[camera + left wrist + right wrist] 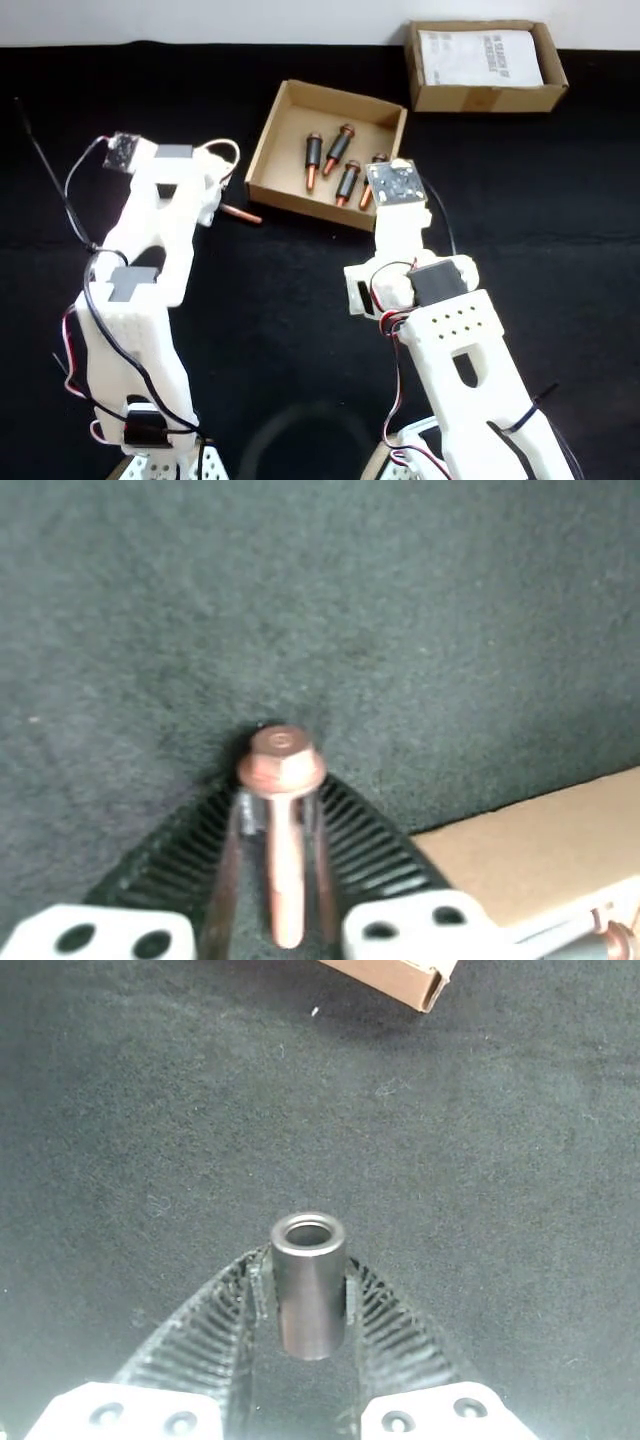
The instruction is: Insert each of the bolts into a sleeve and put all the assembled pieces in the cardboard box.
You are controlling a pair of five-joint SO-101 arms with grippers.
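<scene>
While each arm carries its half, the step in hand is, I judge, the mating: line both axes up before pushing, and go slowly, since the copper hex-head bolt [283, 767] leads with its tip, not its head. From seven o'clock the left arm [140, 300] stands bent forward, its left gripper [283, 805] clamped on that bolt, which juts toward three o'clock. From five o'clock the right arm [460, 340] is stretched to the centre, its right gripper [306, 1265] pinching the dark steel sleeve [309, 1295], bore showing. Beyond, at twelve o'clock, the open cardboard box [266, 142] holds four assembled pieces [347, 180]; a second cardboard box [485, 98] sits at one o'clock.
</scene>
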